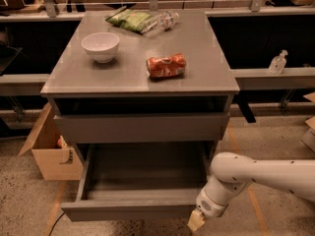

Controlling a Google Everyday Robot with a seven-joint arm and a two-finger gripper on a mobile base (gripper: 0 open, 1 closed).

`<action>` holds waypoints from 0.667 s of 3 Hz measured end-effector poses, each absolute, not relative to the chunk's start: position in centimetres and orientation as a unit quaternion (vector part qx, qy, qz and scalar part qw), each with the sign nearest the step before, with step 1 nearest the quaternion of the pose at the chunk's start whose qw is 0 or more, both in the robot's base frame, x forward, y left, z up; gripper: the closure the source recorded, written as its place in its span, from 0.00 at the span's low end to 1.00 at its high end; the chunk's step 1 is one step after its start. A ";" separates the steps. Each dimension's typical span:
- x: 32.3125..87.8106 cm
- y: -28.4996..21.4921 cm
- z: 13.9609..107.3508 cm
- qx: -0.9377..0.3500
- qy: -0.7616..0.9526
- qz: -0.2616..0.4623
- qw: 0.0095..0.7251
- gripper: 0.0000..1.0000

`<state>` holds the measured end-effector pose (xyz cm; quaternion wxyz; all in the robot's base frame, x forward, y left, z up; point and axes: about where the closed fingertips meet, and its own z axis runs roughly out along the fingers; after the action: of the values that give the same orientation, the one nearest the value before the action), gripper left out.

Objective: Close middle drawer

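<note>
1. Down in the lower centre of the frame, the middle drawer (pixel 129 210) stands pulled well out of the grey cabinet. Its flat, handleless front faces the bottom edge and its grey box interior is in view.
2. The end effector (pixel 196 221) sits at the bottom edge, right of centre, just beside the right end of that drawer's front. Only a tan tip shows, so I cannot tell whether it is wide or narrow, nor whether it touches the front.
3. The white arm (pixel 266 173) comes in from the right edge and bends down to a rounded wrist just above the end effector.
4. Above the open drawer, the upper drawer front (pixel 142 128) spans the cabinet, with a dark gap between it and the counter (pixel 123 80).
5. On the counter, a white bowl (pixel 100 45) stands at upper left and an orange can (pixel 166 65) lies on its side near the middle. A green bag (pixel 129 19) and a clear plastic bottle (pixel 163 21) lie side by side at the far edge.
6. A cardboard box (pixel 51 154) sits on the floor at the left, beside the cabinet. A small pump bottle (pixel 278 62) stands on a ledge at the upper right.
</note>
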<state>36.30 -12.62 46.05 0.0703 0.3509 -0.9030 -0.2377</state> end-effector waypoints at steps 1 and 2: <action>36.3 -12.6 46.0 0.351 -0.903 -0.238 0.071 1.00; 36.8 -12.3 45.0 0.341 -0.905 -0.249 0.059 1.00</action>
<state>36.81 -12.29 44.99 0.0591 0.3408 -0.9046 -0.2492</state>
